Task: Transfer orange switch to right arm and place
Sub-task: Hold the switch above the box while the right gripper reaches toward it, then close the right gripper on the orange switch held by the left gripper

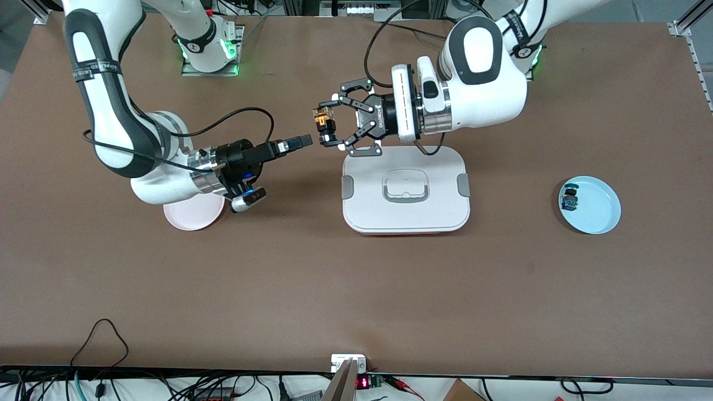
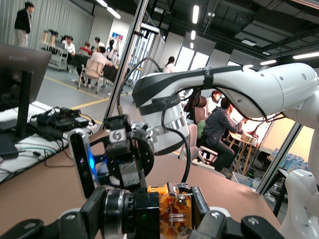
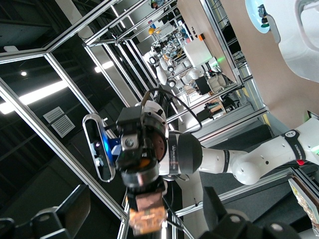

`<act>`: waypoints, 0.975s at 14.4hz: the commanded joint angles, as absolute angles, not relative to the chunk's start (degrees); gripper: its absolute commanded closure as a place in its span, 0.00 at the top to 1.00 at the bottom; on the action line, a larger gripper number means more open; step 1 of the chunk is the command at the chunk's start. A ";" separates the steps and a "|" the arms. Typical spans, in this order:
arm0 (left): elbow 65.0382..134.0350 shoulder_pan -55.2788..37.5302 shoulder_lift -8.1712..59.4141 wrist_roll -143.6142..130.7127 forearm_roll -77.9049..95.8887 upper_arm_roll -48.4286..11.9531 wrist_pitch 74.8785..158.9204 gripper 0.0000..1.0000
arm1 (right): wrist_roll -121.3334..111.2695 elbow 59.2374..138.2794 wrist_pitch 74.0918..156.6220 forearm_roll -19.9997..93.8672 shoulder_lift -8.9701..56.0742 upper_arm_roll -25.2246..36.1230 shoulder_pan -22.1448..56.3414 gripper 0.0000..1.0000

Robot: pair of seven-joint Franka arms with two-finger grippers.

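Two grippers face each other above the surface: the left gripper (image 1: 332,123) clamps the orange switch (image 1: 325,127) between its fingertips, and the right gripper (image 1: 302,140) points at it from just beside, its fingers wide open. Risk, as a judgement: releasing before the right gripper holds firmly, or misalignment on so small a part, would drop the switch onto the surface near the white lidded box (image 1: 405,189).

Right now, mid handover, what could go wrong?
1. The left gripper holds the orange switch in the air, away from any plate; if it slips during the handover, it likely drops to the bare table.
2. The right gripper is beside the switch, not on it; a slightly off approach could knock it loose.
3. The two grippers are close, so their fingers might collide.
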State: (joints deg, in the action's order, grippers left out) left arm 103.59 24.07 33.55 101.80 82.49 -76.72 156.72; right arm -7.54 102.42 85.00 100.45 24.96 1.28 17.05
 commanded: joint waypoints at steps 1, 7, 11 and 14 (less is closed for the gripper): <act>102.75 23.12 34.01 107.14 86.57 -76.03 156.97 0.00 | -8.00 105.11 84.99 103.70 24.61 1.58 18.45 1.00; 102.66 23.12 34.01 106.96 86.66 -76.03 156.97 0.00 | -5.98 107.05 85.08 103.54 22.95 1.67 19.86 1.00; 102.57 23.03 34.01 106.70 86.75 -76.11 156.97 0.01 | -5.98 107.23 84.90 103.27 21.62 1.67 19.78 1.00; 102.57 22.94 34.01 106.79 86.75 -76.11 156.97 0.01 | -5.98 107.40 84.64 103.27 21.10 1.67 19.86 1.00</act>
